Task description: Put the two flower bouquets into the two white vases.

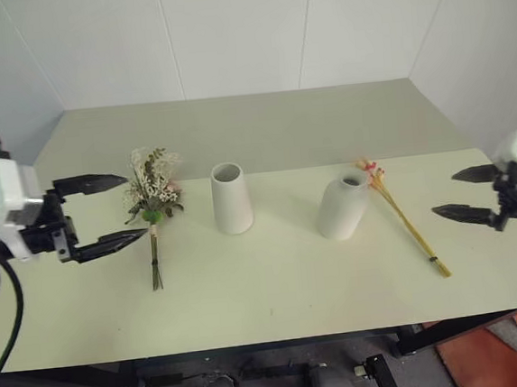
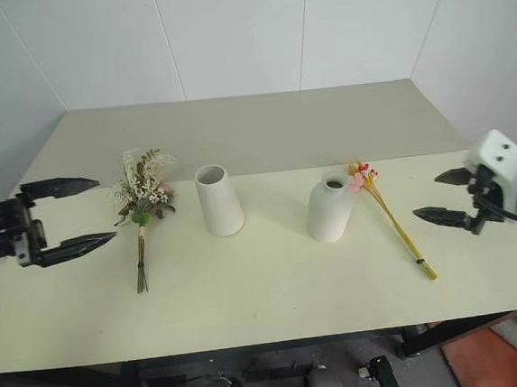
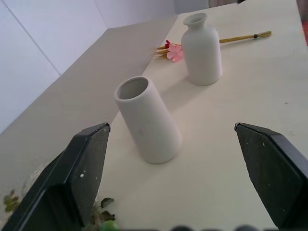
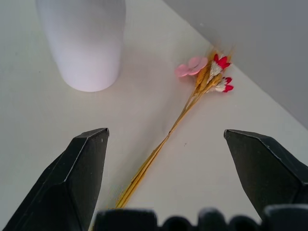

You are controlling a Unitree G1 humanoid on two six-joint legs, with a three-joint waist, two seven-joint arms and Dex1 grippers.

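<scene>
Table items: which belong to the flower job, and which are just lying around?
Job:
bushy bouquet
slim yellow bouquet
cone vase
bottle vase

Lying about:
nothing; they rest on the table.

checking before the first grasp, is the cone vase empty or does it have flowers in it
Empty. The tall cone vase stands upright with a bare open mouth; the bushy bouquet lies flat on the table beside it.

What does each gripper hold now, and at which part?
Nothing is held. The left gripper is open beside the bushy bouquet, and the right gripper is open beside the slim bouquet; both bouquets lie on the table.
</scene>
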